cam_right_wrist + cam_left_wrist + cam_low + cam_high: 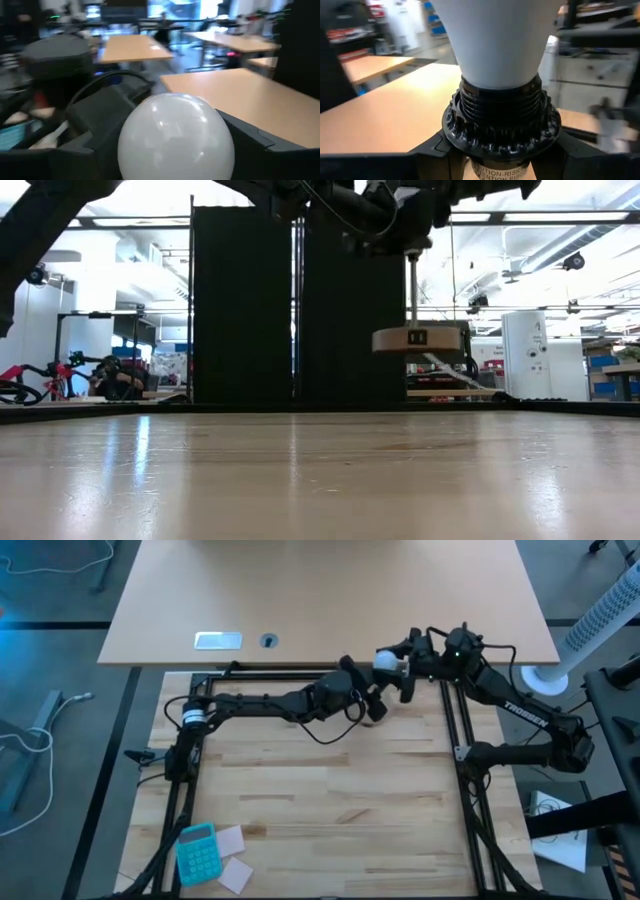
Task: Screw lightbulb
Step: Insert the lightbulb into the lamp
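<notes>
Bulb at socket, held aloft between 2 arms

Lightbulb sits in the black socket, threads part showing; right gripper jaws flank its globe, grip uncertain; left gripper jaws closed on the socket, wooden stand hanging clear above the surface. Risks: cross-threading, slipping on glossy glass. Room: arms crowd each other near the surface's far edge; open surface below

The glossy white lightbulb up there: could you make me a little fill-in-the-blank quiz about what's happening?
1. The glossy white globe-shaped lightbulb sits in a ribbed ____ socket.
2. The wooden disc stand is held ____ the table, not resting on it.
3. The left gripper clamps the stand just below the ____.

Missing words: black; above; socket
</notes>
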Robot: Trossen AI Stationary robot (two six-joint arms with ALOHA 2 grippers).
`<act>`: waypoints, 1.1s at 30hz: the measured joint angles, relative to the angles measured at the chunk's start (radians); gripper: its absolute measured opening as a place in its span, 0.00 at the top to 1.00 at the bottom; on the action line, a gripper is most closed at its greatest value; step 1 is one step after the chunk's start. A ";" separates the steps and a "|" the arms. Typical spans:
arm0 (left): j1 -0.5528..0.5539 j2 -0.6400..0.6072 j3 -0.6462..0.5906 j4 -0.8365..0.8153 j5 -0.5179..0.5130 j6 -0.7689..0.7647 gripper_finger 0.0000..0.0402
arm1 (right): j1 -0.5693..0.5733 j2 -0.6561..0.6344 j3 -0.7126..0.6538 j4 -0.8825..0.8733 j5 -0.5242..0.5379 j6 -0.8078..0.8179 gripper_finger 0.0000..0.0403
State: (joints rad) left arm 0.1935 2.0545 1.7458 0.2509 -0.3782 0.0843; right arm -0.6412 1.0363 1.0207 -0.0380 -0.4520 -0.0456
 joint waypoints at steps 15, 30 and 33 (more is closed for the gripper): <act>-0.039 -0.008 0.000 0.044 0.491 -0.047 0.61 | -0.158 -0.037 0.006 -0.044 -0.809 0.007 0.15; -0.049 -0.008 0.000 0.061 0.353 -0.094 0.61 | -0.144 -0.033 0.006 -0.038 -0.653 0.022 0.39; -0.044 -0.008 0.000 0.065 0.230 -0.104 0.61 | -0.144 -0.033 0.006 -0.039 -0.527 0.019 0.41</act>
State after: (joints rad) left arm 0.1499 2.0468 1.7454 0.3157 -0.1480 -0.0195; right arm -0.7856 1.0035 1.0267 -0.0769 -0.9792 -0.0267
